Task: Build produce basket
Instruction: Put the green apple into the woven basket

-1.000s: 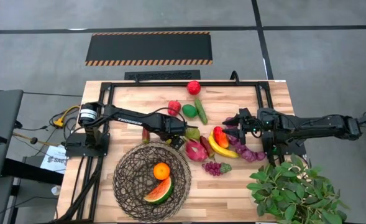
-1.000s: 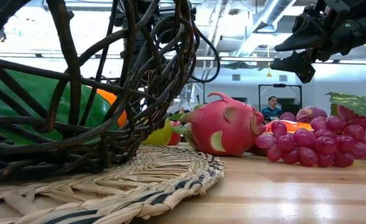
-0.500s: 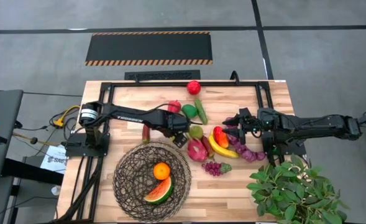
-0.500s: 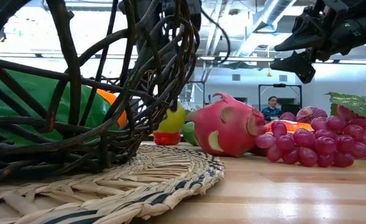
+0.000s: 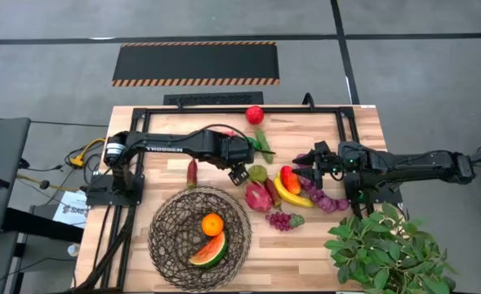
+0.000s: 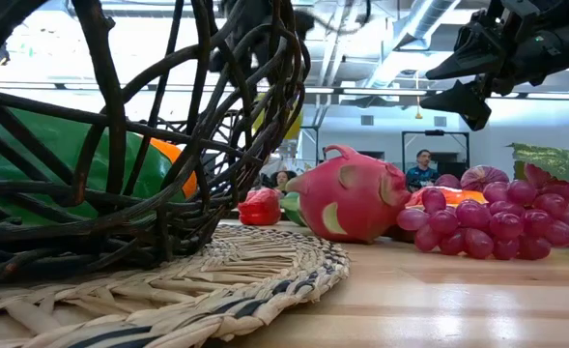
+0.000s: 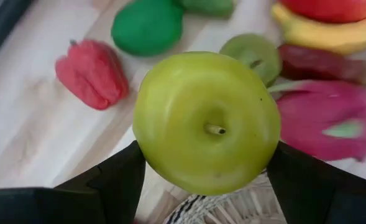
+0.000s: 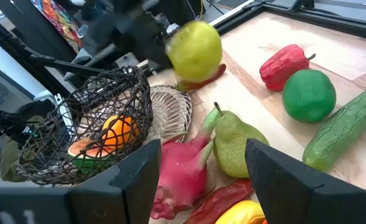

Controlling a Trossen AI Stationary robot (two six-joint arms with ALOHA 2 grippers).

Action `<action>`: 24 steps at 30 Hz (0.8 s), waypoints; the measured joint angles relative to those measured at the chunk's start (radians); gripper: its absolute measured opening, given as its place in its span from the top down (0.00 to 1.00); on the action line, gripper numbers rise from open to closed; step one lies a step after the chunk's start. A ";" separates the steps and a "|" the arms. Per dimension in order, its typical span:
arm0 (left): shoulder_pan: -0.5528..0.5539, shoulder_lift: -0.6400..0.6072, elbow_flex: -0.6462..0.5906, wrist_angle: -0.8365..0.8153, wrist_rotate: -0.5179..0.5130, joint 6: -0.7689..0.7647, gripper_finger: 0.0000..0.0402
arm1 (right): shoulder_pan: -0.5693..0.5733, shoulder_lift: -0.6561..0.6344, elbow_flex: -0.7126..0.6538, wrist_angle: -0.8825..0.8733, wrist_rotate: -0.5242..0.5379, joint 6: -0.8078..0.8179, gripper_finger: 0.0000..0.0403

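From above, the left gripper (image 5: pixel 238 171) hangs over the table just past the far rim of the basket (image 5: pixel 168 214). The basket sits at the near left of the table with an orange (image 5: pixel 212 224) and a watermelon slice (image 5: pixel 210 250) inside. The rest of the produce lies in a bunch to its right: a pink dragonfruit (image 5: pixel 257 196), a banana (image 5: pixel 287 196) and purple grapes (image 5: pixel 282 219). The right gripper (image 5: pixel 315 167) waits over that bunch with its fingers apart and nothing in them.

From table height, the dragonfruit (image 6: pixel 352 199) sits close beside the basket wall (image 6: pixel 221 135). High up behind the wires is a yellow-green blur, probably the fruit being carried.

The left wrist view shows a green apple (image 7: pixel 206 121) squeezed between the two dark fingers (image 7: pixel 111 180). It is round and smooth, so it could slip out and roll off. If it is let go too soon, it could land on the mat outside the basket.

The right wrist view shows the apple (image 8: pixel 195 50) up in the air, above a pear (image 8: pixel 233 146) and a red pepper (image 8: pixel 284 66). It could fall on them and push them away
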 joint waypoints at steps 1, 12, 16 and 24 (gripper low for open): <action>-0.005 0.000 0.027 -0.016 -0.004 0.007 0.31 | 0.000 0.000 0.000 0.000 0.000 0.000 0.37; -0.122 -0.002 0.182 -0.161 -0.056 -0.018 0.31 | 0.000 0.000 0.000 -0.002 0.001 0.000 0.37; -0.194 -0.002 0.182 -0.221 -0.053 -0.074 0.31 | 0.000 0.000 0.000 -0.002 0.001 0.000 0.37; -0.346 -0.019 0.182 -0.246 -0.048 -0.239 0.28 | 0.000 0.000 0.000 -0.002 0.001 0.000 0.37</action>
